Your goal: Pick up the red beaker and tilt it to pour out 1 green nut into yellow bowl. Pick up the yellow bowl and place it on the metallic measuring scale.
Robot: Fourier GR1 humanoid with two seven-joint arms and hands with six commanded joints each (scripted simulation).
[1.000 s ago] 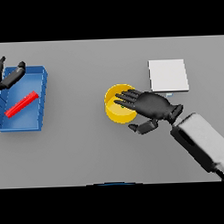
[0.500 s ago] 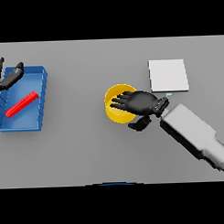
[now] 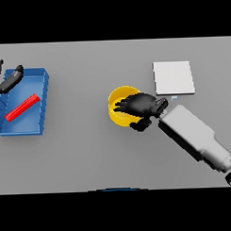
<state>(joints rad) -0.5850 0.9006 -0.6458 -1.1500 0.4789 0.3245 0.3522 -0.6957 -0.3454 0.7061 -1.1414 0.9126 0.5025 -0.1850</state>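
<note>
Having slid further over the yellow bowl [image 3: 118, 109] within a second, the right hand [image 3: 139, 106] is curling onto its rim, readying the lift toward the metallic measuring scale [image 3: 172, 78].

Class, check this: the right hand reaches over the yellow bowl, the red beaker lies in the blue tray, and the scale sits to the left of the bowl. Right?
Not quite. The head view shows the scale to the right of the yellow bowl, not the left. The rest holds: the right hand reaches over the bowl, and the red beaker lies in the blue tray.
</note>
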